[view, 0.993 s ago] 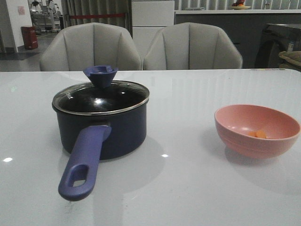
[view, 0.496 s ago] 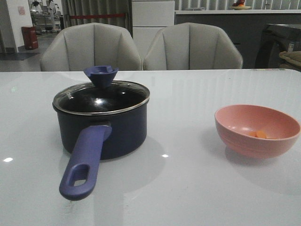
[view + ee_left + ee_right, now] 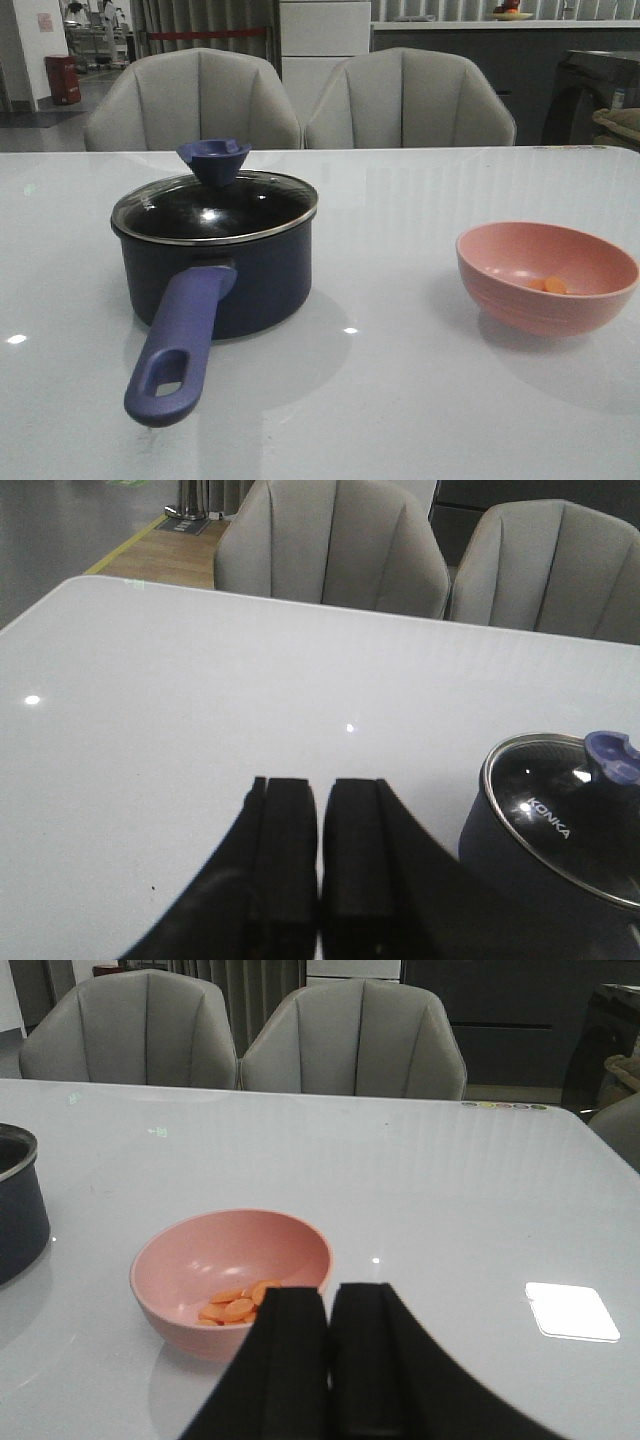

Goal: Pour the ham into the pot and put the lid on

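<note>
The dark navy pot (image 3: 215, 270) stands left of centre on the white table, its purple-blue handle (image 3: 178, 342) pointing toward the front edge. The glass lid (image 3: 214, 205) with its flared knob (image 3: 213, 160) sits on the pot; both also show in the left wrist view as pot (image 3: 520, 855) and lid (image 3: 565, 815). Orange ham slices (image 3: 238, 1305) lie in the pink bowl (image 3: 180, 1260), seen at the right in the front view as bowl (image 3: 545, 275) and ham (image 3: 548, 285). My left gripper (image 3: 320, 790) is shut and empty, beside the pot. My right gripper (image 3: 329, 1295) is shut and empty, near the bowl.
Two grey chairs (image 3: 195, 100) (image 3: 410, 98) stand behind the table's far edge. The glossy white tabletop (image 3: 400, 400) carries only the pot and bowl. Neither arm shows in the front view.
</note>
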Available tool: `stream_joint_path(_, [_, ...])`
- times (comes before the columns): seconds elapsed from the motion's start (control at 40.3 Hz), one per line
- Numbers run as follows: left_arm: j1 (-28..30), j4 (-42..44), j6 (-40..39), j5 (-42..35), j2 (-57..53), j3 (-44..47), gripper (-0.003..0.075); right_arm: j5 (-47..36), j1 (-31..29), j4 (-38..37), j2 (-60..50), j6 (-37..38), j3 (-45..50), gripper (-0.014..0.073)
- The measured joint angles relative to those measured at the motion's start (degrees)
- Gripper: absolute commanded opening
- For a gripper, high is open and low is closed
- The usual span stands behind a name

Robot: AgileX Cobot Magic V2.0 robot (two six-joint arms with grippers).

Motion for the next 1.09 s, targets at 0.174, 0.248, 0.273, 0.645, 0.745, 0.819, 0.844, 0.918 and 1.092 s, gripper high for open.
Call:
stream_joint_path(0.174, [0.0,1.0,0.0,0.8,0.7,-0.2,0.0181,0.0,0.0,0.0,0.0,0.0,0.0,0.0148])
stream_joint_path(0.248, [0.0,1.1,0.0,2.2,0.7,-0.9,0.0271,0.0,0.0,0.0,0.0,0.0,0.0,0.0148])
stream_joint_path(0.273, [0.0,1.1,0.0,2.7,0.7,-1.0,0.0312,0.0,0.0,0.0,0.0,0.0,0.0,0.0148])
stream_joint_path(0.645, [0.0,1.1,0.0,4.7,0.7,-1.9,0.0565,0.0,0.0,0.0,0.0,0.0,0.0,0.0148])
stream_joint_path(0.745, [0.0,1.1,0.0,4.7,0.7,-1.9,0.0563,0.0,0.0,0.0,0.0,0.0,0.0,0.0148])
stream_joint_path(0.819, [0.0,0.6,0.0,4.7,0.7,-1.9,0.0563,0.0,0.0,0.0,0.0,0.0,0.0,0.0148])
stream_joint_path(0.844, [0.0,0.4,0.0,4.9,0.7,-2.0,0.0563,0.0,0.0,0.0,0.0,0.0,0.0,0.0148])
stream_joint_path(0.918, [-0.6,0.4,0.0,6.7,1.3,-2.8,0.0564,0.0,0.0,0.0,0.0,0.0,0.0,0.0148])
stream_joint_path(1.092, [-4.1,0.5,1.0,12.4,6.0,-7.7,0.0584,0.0,0.0,0.0,0.0,0.0,0.0,0.0148])
